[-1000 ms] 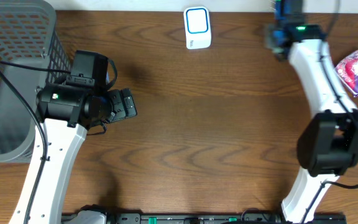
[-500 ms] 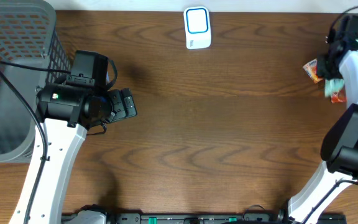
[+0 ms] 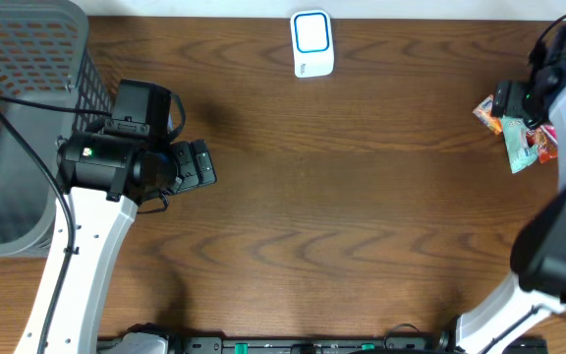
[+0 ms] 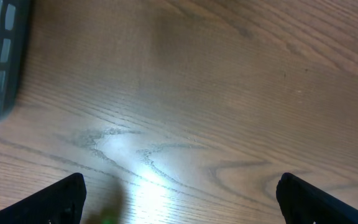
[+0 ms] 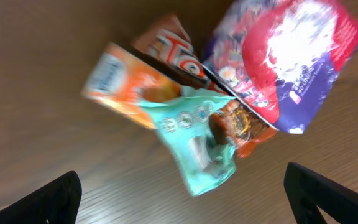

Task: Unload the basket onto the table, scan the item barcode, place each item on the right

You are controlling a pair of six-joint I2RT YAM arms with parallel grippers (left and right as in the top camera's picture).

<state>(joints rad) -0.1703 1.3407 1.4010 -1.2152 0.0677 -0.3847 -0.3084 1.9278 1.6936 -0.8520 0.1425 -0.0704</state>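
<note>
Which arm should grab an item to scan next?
Right. Its open claw hangs directly over the snack packets; the left claw, also open, is across the table beside the basket, far from them.

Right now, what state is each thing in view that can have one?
left gripper, jaws open, holding nothing
right gripper, jaws open above the packets, holding nothing
snack packets, loose, overlapping in a pile
scanner, lying flat, untouched
basket, upright

Snack packets [image 5: 284,56]: four can be told apart
Scanner [image 3: 312,44]: one
Basket [image 3: 28,39]: one
Robot arms [image 3: 86,246]: two
</note>
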